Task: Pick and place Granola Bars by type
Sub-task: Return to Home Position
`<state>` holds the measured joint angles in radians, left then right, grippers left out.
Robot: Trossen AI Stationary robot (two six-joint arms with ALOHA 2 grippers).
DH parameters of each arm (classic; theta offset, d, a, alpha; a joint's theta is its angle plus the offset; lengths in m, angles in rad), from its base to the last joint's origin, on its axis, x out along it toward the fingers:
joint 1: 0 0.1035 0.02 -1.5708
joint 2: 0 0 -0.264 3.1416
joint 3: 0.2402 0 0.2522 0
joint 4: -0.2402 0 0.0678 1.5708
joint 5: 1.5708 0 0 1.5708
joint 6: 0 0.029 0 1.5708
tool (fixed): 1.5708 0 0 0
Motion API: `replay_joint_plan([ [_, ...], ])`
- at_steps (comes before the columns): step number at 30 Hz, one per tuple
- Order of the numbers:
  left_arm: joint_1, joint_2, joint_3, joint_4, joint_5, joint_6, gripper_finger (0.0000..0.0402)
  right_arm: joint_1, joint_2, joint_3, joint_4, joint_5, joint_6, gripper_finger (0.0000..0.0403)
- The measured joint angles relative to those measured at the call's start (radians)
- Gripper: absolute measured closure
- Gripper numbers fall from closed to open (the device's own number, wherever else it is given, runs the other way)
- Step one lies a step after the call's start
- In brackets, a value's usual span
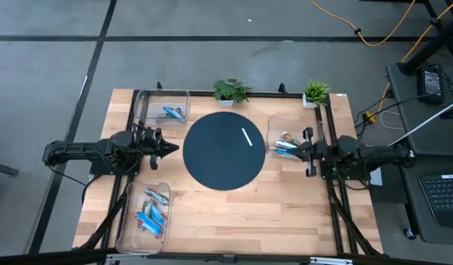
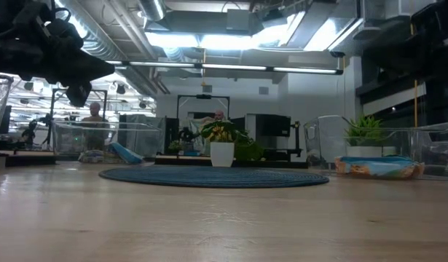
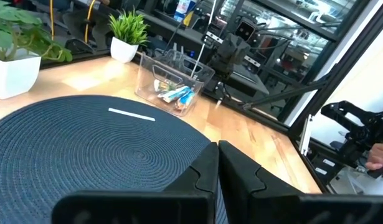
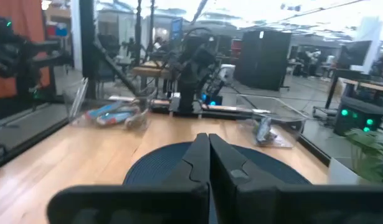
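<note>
**Wooden bench sorted, home position to finish**

Wooden bench (image 1: 233, 213) looked tidy, its dark round mat (image 1: 222, 158) lying between the two hands with a thin white mark (image 1: 247, 137) on it. All the Granola Bars (image 1: 152, 208) in view sat inside three clear bins. One bin (image 1: 141, 103) and another (image 1: 127, 221) lay to either side of the left hand (image 1: 174, 148), and the third (image 1: 272, 131) lay right at the tip of the right hand (image 1: 303, 151). Both hands were clenched and carried nothing, the fingers pressed together in each wrist view.

By my read the sorting was done and only the retreat was left. To do that well, the right arm would want to rise before drawing back, since its hand sat close to that bin's wall. The left hand hung just off the mat's edge and looked free to pull straight back.
</note>
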<state>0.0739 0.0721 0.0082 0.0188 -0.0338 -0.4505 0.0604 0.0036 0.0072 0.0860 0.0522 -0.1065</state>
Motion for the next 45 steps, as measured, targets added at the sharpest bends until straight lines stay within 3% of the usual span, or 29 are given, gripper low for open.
replay_joint_plan([
  [7, 0.000, 0.000, 0.000, 0.001, 0.000, 0.000, 0.0394, -0.078, -0.001, 0.000, 0.011, -0.016, 0.046, 0.0400],
  [15, 0.000, 0.000, 0.000, 0.000, 0.000, 0.000, 0.0397, -0.130, 0.000, 0.000, -0.010, -0.174, 0.070, 0.0400],
  [30, 0.000, 0.000, 0.000, 0.000, 0.000, 0.000, 0.0398, -0.130, 0.007, 0.000, -0.048, -0.151, 0.048, 0.0373],
  [45, 0.000, 0.000, 0.000, 0.000, 0.000, 0.000, 0.0398, -0.130, 0.007, 0.000, -0.048, -0.150, 0.050, 0.0371],
])
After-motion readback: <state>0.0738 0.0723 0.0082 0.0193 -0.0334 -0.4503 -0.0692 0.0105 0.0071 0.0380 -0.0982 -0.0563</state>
